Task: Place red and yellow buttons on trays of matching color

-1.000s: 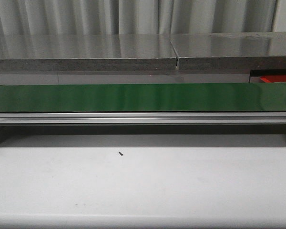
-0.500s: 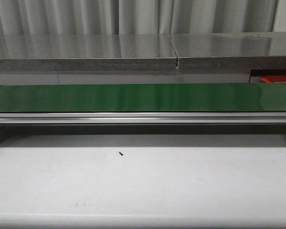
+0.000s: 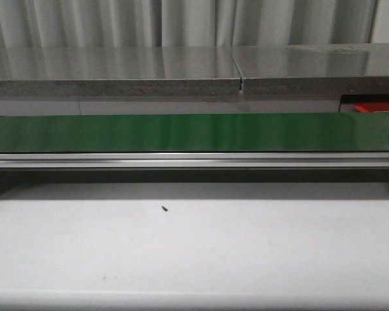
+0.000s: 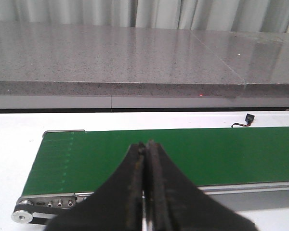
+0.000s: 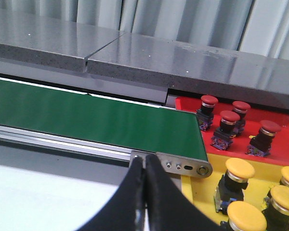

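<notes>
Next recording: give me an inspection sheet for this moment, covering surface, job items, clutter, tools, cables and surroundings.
Surface: pale grey table, with a long green conveyor belt across it; nothing on the belt.
Job's things: four red-capped push buttons on the red tray; at least four yellow-capped push buttons on the yellow tray, past the belt's right end.
Clutter: small dark speck on the table.
Grippers: left tool shut, empty; right tool shut, empty.
Cables: short thin wire with a black connector behind the belt.
Surroundings: grey speckled stone ledge, pale curtain behind.
</notes>
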### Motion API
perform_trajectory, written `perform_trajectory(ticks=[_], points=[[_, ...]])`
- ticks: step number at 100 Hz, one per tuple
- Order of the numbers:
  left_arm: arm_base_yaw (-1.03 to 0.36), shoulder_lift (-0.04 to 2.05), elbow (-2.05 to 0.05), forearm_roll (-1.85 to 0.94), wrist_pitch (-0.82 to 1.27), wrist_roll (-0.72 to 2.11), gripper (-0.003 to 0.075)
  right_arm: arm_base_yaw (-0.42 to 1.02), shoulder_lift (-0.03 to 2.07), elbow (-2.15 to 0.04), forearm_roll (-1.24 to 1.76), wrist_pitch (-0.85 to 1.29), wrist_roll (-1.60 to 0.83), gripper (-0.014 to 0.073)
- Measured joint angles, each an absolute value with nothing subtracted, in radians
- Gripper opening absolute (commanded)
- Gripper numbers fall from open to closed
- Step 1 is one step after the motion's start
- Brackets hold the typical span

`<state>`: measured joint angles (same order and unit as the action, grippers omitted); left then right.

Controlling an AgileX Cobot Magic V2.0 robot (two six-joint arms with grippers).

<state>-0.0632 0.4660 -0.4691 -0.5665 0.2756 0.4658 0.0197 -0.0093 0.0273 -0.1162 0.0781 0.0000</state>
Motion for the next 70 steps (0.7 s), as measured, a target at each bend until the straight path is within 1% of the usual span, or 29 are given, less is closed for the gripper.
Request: perform_trajectory(ticks=[16, 27, 32, 39, 56, 70], points=[[-0.063, 0.466, -0.467, -0.567, 0.27, 0.466, -0.0019, 0.02, -0.009, 0.027, -0.116, 0.078, 0.0, -0.0118], [-0.063, 0.465, -0.445, -0.552, 0.19, 0.466, -0.0019, 0.02, -0.009, 0.027, -0.116, 0.078, 0.0, -0.0118], [-0.063, 0.459, -0.428, -0.503, 0.15, 0.445, -0.0019, 0.02, -0.009, 0.027, -0.116, 0.078, 0.0, -0.0118], [-0.063, 0.44, -0.395, -0.377, 0.106, 0.349, -0.0019, 0.02, -0.009, 0.027, -0.116, 0.078, 0.0, -0.0118], [-0.063, 0.36, -0.279, 0.057, 0.047, -0.094, -0.0019, 0.02, -0.009, 0.027, -0.116, 0.078, 0.0, -0.0118], [-0.063, 0.298, -0.179, 0.171, 0.026, -0.206, -0.0019, 0.02, -0.009, 0.027, -0.116, 0.078, 0.0, -0.0118]])
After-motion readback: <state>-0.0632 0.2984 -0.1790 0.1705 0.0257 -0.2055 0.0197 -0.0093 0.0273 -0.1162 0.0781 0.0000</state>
